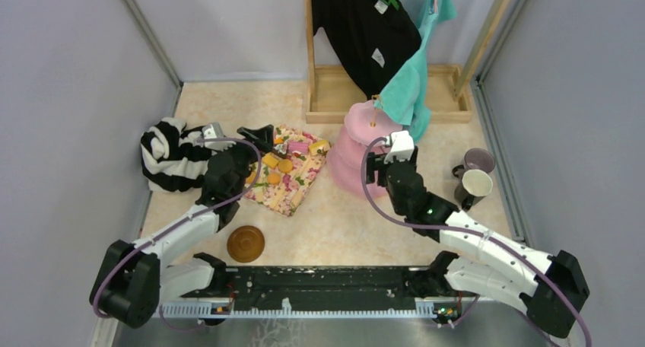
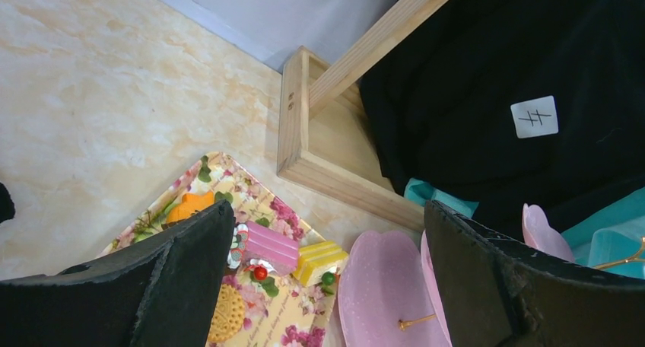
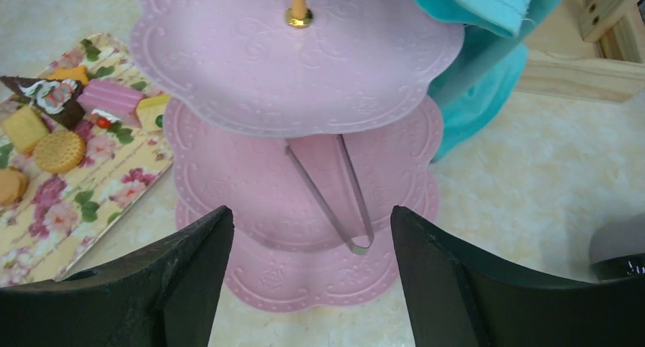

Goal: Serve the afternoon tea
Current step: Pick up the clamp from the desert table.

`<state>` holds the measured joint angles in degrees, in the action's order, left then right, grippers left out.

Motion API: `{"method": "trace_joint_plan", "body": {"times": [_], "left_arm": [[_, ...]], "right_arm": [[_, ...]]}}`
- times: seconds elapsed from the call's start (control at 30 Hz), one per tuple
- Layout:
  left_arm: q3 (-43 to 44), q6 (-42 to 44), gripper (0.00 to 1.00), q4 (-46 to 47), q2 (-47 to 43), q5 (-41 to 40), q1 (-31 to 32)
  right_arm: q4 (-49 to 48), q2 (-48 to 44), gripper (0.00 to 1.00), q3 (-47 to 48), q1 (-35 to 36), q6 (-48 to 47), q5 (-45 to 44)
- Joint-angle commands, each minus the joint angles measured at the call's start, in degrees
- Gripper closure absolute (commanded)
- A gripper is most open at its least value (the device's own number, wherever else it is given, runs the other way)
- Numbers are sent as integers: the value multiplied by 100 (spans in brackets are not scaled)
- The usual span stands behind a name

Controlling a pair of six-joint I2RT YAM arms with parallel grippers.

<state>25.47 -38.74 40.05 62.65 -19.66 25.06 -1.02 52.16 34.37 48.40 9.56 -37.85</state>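
Left gripper (image 2: 327, 218): nearest the left wrist camera; its fingers (image 2: 182, 278) are spread wide with nothing between them, above the far end of the floral cloth (image 1: 293, 183)
Striped garment (image 1: 167, 160): heaped at the far left of the bench (image 1: 342, 218), just beside the left arm; best left alone
Saucer (image 1: 246, 243): one brown saucer near the left arm's base, bare; a second does not show
Pastries (image 1: 278, 164): all on the cloth, none on the stand; pink slice (image 2: 268, 244) and yellow slice (image 2: 319, 262) lie touching, so come straight down on one piece with the fingers along its long sides, clear of its neighbour
Cake stand (image 3: 297, 65): pink, upright, right of the cloth; a teal garment (image 1: 411, 88) hangs against its top tier; metal tongs (image 3: 335, 195) lie on the middle tier
Right gripper (image 3: 309, 214): fingers apart and holding nothing, level with the middle tier; likely going for the tongs or steadying the stand; approach low, so the top tier and teal garment are not knocked
Mugs: lilac mug (image 1: 478, 161) and cream mug (image 1: 473, 186) touching at far right, not yet on saucers
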Motion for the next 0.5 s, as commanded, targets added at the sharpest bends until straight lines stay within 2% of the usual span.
{"method": "trace_joint_plan", "body": {"times": [0.0,0.2,0.47], "left_arm": [[172,-22,1,476,219,172,34],[198,-203,1,766,524,268,39],[232,-274,1,1107,769,313,50]], "right_arm": [[-305,-68,23,-72,-408,145,667],[-588,346,19,-109,-693,17,858],[-938,505,18,-170,-1166,-183,1488]]}}
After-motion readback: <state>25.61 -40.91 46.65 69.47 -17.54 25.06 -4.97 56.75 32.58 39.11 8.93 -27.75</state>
